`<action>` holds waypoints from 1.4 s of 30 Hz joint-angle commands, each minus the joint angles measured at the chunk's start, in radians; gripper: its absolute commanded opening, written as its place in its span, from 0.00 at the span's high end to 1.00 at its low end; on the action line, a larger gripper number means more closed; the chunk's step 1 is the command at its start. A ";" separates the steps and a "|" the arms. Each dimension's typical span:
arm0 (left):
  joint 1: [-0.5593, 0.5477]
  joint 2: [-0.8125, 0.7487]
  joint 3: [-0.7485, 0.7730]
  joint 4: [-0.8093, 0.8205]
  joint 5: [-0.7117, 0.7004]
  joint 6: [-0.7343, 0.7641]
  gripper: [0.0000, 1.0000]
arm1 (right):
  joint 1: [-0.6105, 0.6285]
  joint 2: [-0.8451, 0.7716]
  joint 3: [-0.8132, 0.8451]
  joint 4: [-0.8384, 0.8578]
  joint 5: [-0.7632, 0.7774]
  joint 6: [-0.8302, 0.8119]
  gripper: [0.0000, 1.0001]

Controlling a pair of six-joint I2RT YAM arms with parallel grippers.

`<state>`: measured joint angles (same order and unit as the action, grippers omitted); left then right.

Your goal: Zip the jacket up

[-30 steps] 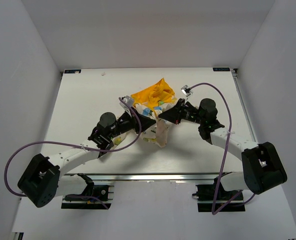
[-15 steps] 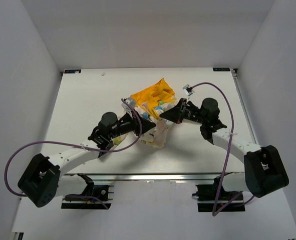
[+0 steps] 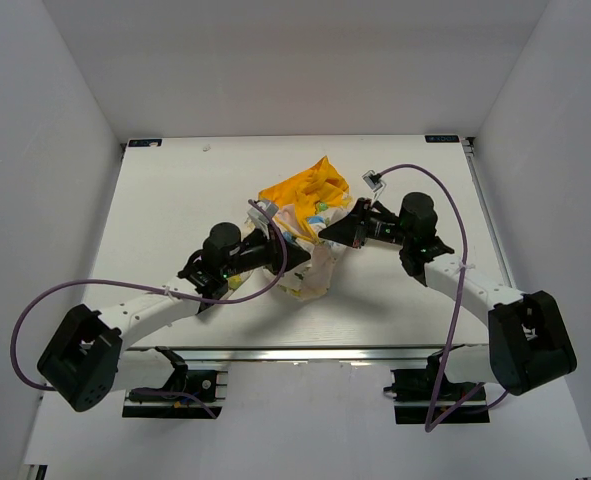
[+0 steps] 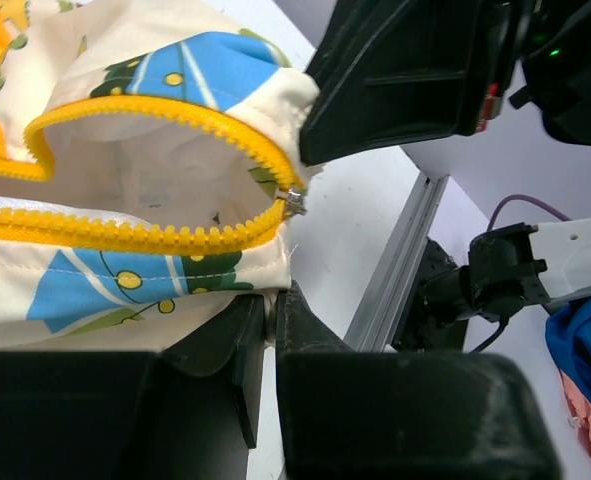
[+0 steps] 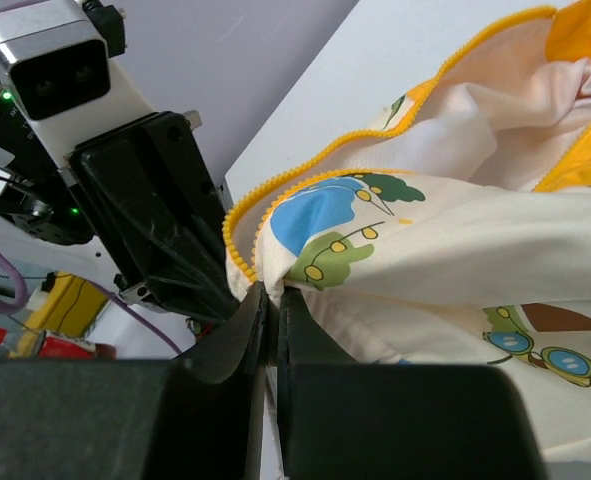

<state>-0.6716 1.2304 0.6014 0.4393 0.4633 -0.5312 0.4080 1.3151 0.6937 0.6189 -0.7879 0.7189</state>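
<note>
Firmly, left claw (image 4: 271, 306) and right claw (image 5: 272, 296) pinch the jacket (image 5: 455, 240).

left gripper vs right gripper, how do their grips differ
The left gripper pinches the jacket hem on one side of the zipper slider; the right gripper pinches the other side. The left gripper reaches from the left, the right gripper from the right. Both are shut on fabric.

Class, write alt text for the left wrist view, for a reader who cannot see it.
The left hand pinches the jacket's hem just below the slider, where two yellow zipper rows meet, open to the left. The black right hand grips the fabric above it.
</note>
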 commanded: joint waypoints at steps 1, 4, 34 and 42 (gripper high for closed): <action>-0.025 -0.022 -0.002 -0.163 0.008 0.008 1.00 | -0.017 -0.034 0.093 0.048 0.010 0.004 1.00; -0.025 -0.031 0.023 -0.197 -0.052 -0.009 0.96 | -0.017 -0.040 0.061 0.018 -0.005 -0.015 1.00; 0.073 -0.008 -0.088 0.255 0.156 -0.312 0.28 | 0.086 -0.019 0.041 -0.162 0.090 -0.173 1.00; 0.076 0.089 -0.069 0.372 0.192 -0.389 0.44 | 0.092 -0.031 0.038 -0.168 0.113 -0.185 1.00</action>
<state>-0.5972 1.3193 0.5220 0.7025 0.6151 -0.8742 0.4931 1.3087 0.7013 0.4416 -0.6926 0.5625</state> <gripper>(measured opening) 0.573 0.049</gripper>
